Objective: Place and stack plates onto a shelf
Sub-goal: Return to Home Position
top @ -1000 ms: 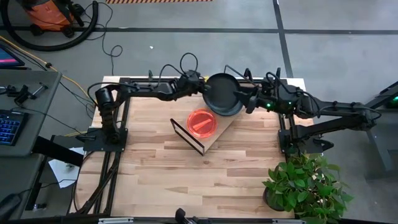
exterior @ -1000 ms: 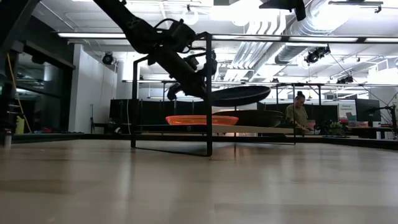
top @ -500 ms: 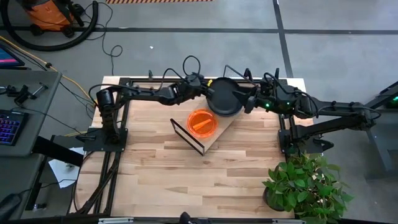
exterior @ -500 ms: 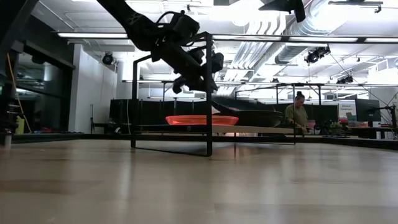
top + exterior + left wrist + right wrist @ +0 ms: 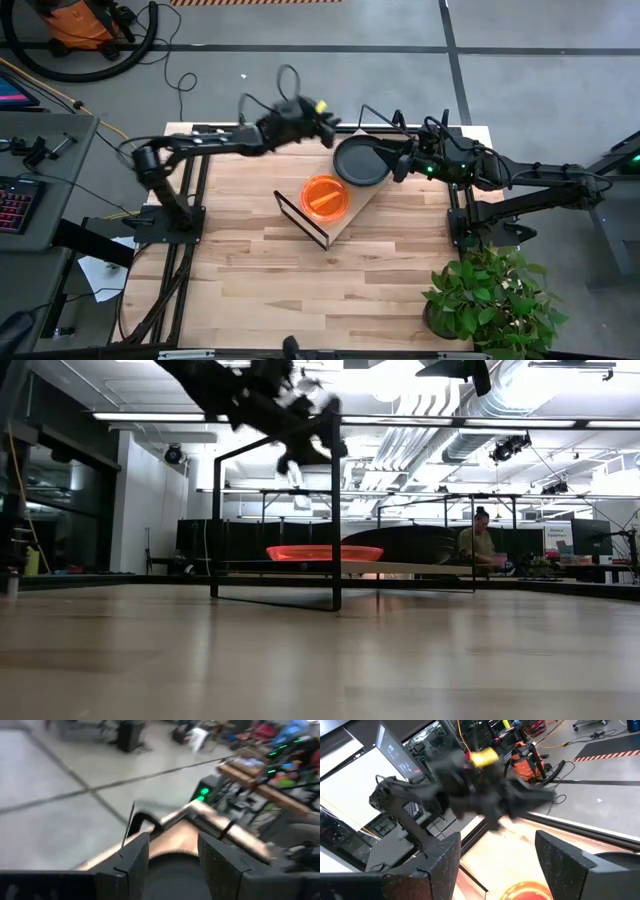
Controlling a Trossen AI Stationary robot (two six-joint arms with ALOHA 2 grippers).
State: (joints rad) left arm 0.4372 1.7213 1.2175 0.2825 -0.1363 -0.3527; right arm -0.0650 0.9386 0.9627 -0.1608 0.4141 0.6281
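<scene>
Beyond the shelf (image 5: 342,224), above the table (image 5: 300,290) edge, the left gripper (image 5: 327,120) hangs spread.

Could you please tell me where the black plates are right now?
In the high view, the black plates sit on the upper-right end of the shelf, beside the orange plates and right next to the open right end effector.

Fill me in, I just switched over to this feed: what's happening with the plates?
Nothing is being carried right now. The orange plates and the black plates sit side by side on the shelf. The left gripper hangs open and empty above the far edge of the table, away from the shelf. The right gripper waits beside the black plates, also open with nothing between its fingers.
</scene>
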